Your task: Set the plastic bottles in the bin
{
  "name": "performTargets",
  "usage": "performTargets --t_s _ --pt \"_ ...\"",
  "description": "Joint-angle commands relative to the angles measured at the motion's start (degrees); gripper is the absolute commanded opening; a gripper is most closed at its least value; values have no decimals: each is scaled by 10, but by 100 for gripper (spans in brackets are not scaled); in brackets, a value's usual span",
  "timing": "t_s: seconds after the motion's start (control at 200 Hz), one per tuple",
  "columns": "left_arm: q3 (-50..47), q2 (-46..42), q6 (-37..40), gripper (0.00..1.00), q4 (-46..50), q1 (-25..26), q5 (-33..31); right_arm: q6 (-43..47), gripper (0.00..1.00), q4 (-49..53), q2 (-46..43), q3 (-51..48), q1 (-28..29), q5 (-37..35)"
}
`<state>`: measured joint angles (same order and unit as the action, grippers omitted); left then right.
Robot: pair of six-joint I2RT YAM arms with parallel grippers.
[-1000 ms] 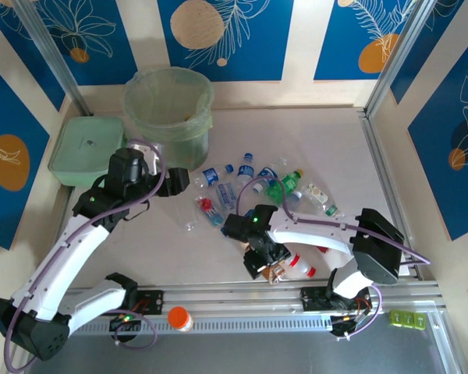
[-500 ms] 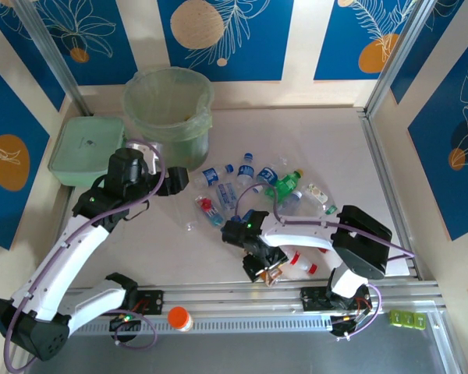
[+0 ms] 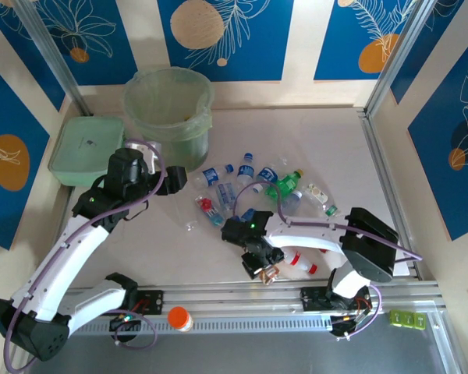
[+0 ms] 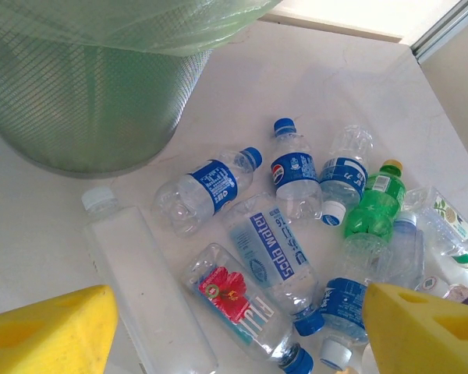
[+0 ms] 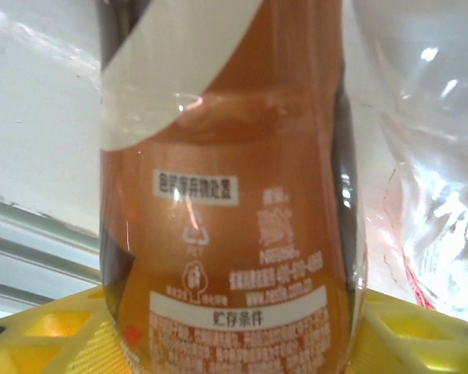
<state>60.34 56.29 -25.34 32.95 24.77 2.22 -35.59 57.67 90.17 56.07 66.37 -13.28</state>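
Right wrist view: right gripper (image 5: 234,343) straddles brown-label bottle (image 5: 226,195), whether clamped unclear; left gripper (image 4: 234,331) hangs open. Slick round plastic could squirt free.

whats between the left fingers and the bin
In the left wrist view, a clear white-capped bottle lies between the left fingers and the bin, cap toward the bin.

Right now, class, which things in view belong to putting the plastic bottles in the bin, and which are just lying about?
Belong to the job:
- scattered plastic bottles
- brown-labelled bottle
- round pale green bin

Just lying about:
- flat green lidded box
- orange-capped item
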Motion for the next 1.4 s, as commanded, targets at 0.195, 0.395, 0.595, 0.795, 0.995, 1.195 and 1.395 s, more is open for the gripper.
performTargets --t_s 0.195,0.395,0.595,0.795,0.995,1.195,1.395 --pt "-9 -6 4 82 -16 -1 25 12 59 -9 -62 -3 16 -23" --pt "4 -3 -21 82 0 5 45 23 56 -20 -143 6 16 -60" --pt "7 -20 -29 83 -44 20 160 49 56 -98 -273 9 -10 -60" --pt "-74 -42 -115 82 -312 40 396 62 56 -182 -360 17 -85 40" --pt "-83 -28 -108 86 -378 81 402 63 56 -252 -409 17 -146 150" --pt "-82 9 -134 86 -465 100 411 64 55 -282 -403 34 -155 206" --pt "-60 72 -162 78 -527 132 443 52 55 -313 -391 39 -154 229"
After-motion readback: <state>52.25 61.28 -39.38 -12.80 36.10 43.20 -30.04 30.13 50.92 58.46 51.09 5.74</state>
